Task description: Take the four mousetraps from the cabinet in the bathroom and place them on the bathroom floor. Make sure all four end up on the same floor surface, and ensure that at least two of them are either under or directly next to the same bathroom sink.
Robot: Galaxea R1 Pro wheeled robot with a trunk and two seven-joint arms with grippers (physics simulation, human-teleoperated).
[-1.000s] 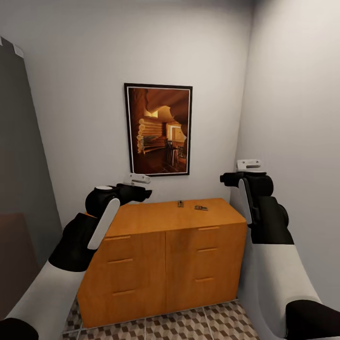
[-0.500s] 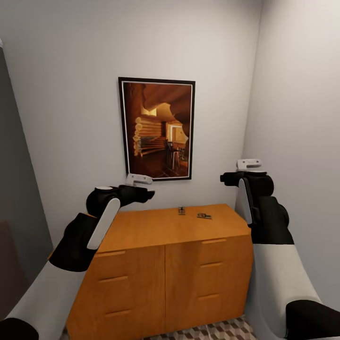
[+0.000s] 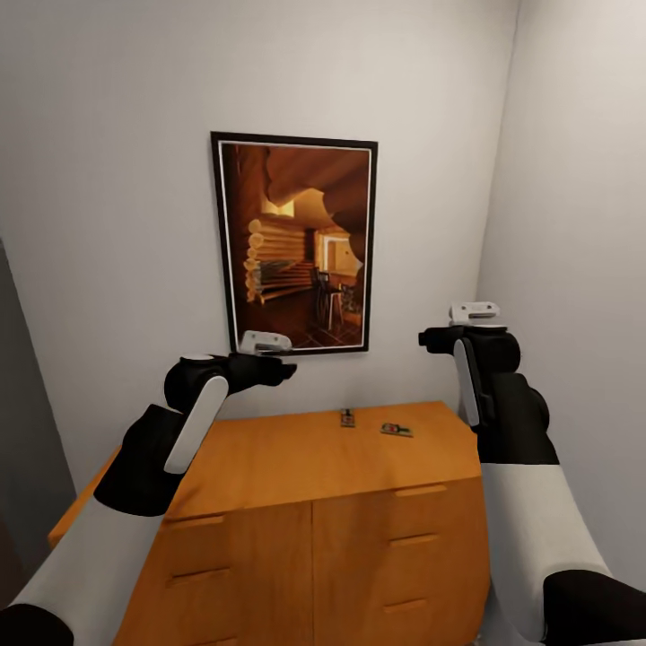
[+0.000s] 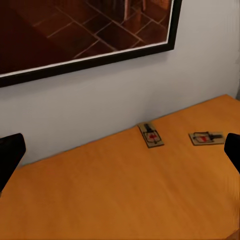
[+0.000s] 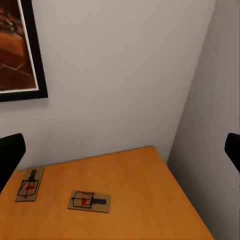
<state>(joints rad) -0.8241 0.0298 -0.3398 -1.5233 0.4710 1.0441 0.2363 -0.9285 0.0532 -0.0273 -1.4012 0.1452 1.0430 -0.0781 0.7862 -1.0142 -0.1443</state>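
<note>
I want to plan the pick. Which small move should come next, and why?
Probably lower the right gripper toward the nearer mousetrap. Both visible mousetraps lie untouched on the cabinet top, and this gripper hangs open higher up, still short of them.

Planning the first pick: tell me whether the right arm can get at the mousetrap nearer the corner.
Probably yes: that mousetrap lies in the open on the cabinet top, nothing over it, with the open right gripper higher up, still short of it.

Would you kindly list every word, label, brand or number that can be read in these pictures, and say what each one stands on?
No readable text in any view.
Mousetraps on the cabinet: each carries a small red mark, with no letters that can be made out.
Framed picture on the wall: a log cabin interior, no caption or signature visible.
Cabinet fronts: plain wood, no labels.
</note>
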